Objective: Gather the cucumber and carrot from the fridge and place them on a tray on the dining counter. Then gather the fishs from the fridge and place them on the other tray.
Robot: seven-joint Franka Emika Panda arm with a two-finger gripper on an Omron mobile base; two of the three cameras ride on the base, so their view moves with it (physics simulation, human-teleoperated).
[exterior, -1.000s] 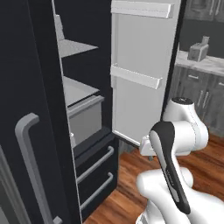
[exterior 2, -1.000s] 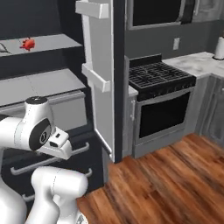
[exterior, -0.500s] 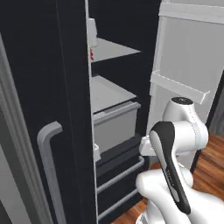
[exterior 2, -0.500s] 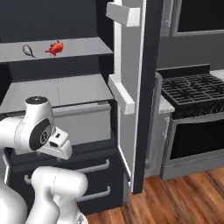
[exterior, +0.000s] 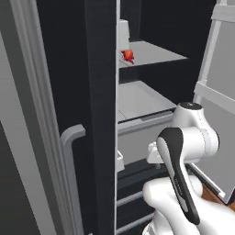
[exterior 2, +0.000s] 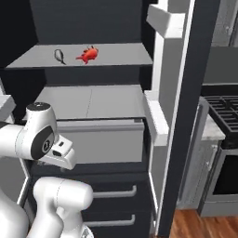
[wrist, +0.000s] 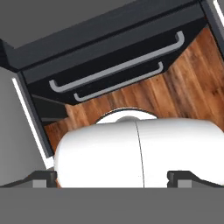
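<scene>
Right base view: fishs [exterior 2: 87, 54] lie on the fridge [exterior 2: 93, 100] shelf, well above the wide-spread, empty pincer [wrist: 112, 177].

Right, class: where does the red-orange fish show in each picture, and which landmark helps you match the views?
Left base view: red-orange fish upper middle, on the upper fridge shelf.
Right base view: upper left of centre, same shelf, beside the silver-grey fish.
Hand view: not in it.
Shared landmark: that light grey shelf.

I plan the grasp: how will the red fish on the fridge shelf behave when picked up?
The red fish looks small, so probably light. Its spiky fins suggest an uneven grip that may slip. It lies flat on the shelf, so rolling seems unlikely.
</scene>
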